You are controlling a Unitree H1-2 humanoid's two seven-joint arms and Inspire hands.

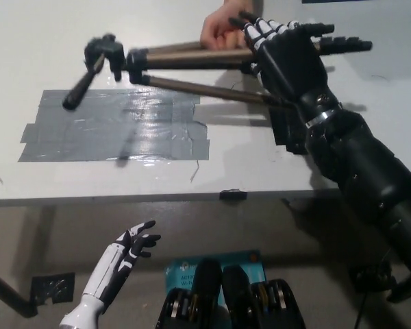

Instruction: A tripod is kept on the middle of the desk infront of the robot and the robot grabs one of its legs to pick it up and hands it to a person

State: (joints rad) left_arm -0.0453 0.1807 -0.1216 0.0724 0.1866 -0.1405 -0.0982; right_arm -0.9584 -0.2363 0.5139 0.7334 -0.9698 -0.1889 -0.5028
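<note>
A white worktop fills the upper half, brightly lit. A broad patch of grey tape on its left part shines with glare. A small black tab sits on the worktop's front edge. Below the worktop lies dull brown floor, with a black tape square at lower left and a teal sheet near the bottom middle.

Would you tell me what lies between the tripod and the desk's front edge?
A grey tape patch, stuck flat on the desk nearer than the tripod; the head view shows it.
</note>
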